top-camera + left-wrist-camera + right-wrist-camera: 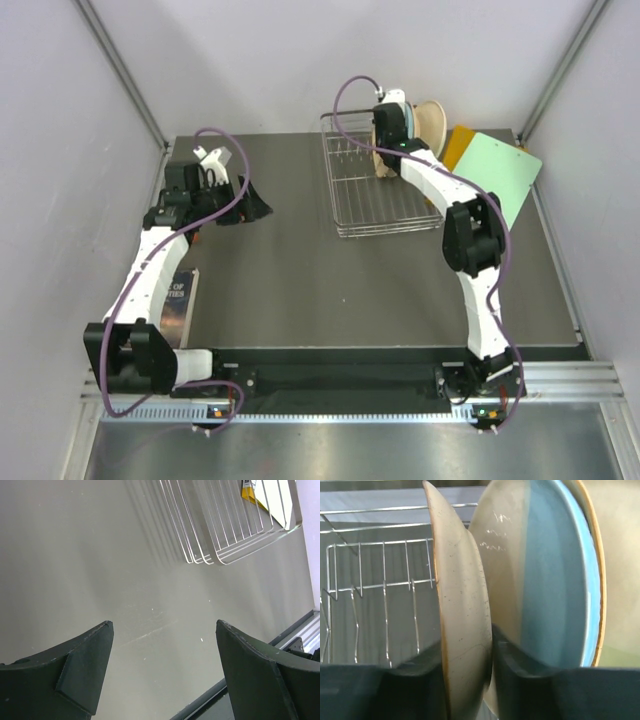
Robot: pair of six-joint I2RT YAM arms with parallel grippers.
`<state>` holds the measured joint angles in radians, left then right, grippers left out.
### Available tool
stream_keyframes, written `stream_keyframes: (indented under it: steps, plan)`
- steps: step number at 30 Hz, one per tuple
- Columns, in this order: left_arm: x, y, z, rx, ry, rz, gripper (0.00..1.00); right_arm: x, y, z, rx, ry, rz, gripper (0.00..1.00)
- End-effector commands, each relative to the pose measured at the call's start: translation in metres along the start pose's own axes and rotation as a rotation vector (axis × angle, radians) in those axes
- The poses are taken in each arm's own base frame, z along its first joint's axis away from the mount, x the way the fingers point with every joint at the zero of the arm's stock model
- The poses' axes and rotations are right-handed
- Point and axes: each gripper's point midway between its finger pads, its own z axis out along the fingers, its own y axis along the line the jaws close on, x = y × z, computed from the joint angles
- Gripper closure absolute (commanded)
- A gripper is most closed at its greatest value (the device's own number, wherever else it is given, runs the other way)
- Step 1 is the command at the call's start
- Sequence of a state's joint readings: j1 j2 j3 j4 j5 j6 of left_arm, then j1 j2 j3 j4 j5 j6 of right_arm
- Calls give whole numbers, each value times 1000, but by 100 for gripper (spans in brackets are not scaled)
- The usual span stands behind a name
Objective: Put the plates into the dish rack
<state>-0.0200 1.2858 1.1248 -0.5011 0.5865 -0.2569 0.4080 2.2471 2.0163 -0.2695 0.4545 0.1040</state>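
- right end effector [467,665] is letting go of a tan plate [460,595] upright at the dish rack [380,205], upper centre.
- left end effector [164,626] is hanging released over the surface [100,570], left.

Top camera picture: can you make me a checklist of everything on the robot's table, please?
Surface: dark grey table, lightly scuffed.
Job's things: dish rack at the upper centre; tan plate upright on edge at it; white-and-blue plate upright just behind.
Clutter: green board and orange board beside the rack; dark book under the left arm.
Grippers: left gripper open over bare table; right gripper opening around the tan plate.
Cables: purple cable looping along each arm.
Surroundings: pale walls around; metal rail at the near edge.
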Motion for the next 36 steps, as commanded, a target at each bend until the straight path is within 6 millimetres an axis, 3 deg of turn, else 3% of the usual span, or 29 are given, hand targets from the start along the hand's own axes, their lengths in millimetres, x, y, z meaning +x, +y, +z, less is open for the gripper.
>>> stream_keyframes:
  steps: [1,5,9,11,14,16,17,18,19,22,25,27,29,30,32,33,34,36]
  plan:
    - [-10,-8,-8,23,-42,22,12,-90,13,-34,-13,-255,20,48]
    - [-11,-10,-9,29,-47,31,11,-109,6,-46,18,-315,-50,33]
    - [-11,-11,-13,28,-66,71,11,-121,-13,-67,21,-323,-72,29]
    - [-17,-11,-15,27,-100,105,10,-116,-20,-72,21,-294,-98,27]
    - [-24,-15,-21,25,-149,158,8,-124,-27,-96,-4,-293,-130,24]
    - [-32,-16,-25,13,-175,168,7,-145,-36,-124,-24,-337,-103,20]
    - [-38,-18,-28,3,-202,179,7,-148,-32,-133,-70,-346,-104,14]
    - [-44,-18,-31,-12,-224,174,5,-166,-39,-157,-89,-389,-80,4]
    - [-50,-14,-33,-51,-253,173,4,-172,-42,-168,-102,-407,-68,0]
    - [-66,-9,-40,-109,-322,182,1,-188,-61,-206,-93,-461,-44,0]
    - [-80,-6,-40,-134,-369,221,1,-184,-98,-226,48,-452,-2,0]
    - [-89,4,-38,-185,-392,221,1,-171,-132,-239,204,-419,26,0]
    - [-99,7,-33,-197,-397,224,1,-151,-153,-244,314,-374,17,0]
    - [-101,8,-31,-201,-400,223,1,-150,-164,-258,347,-383,8,0]
    - [-111,8,-28,-199,-420,221,1,-128,-175,-261,400,-345,-28,0]
    - [-113,5,-27,-184,-420,230,1,-128,-184,-273,412,-356,-31,0]
    - [-115,4,-25,-180,-421,235,1,-118,-185,-273,417,-340,-45,0]
    - [-120,1,-21,-165,-415,250,1,-116,-190,-283,408,-359,-59,0]
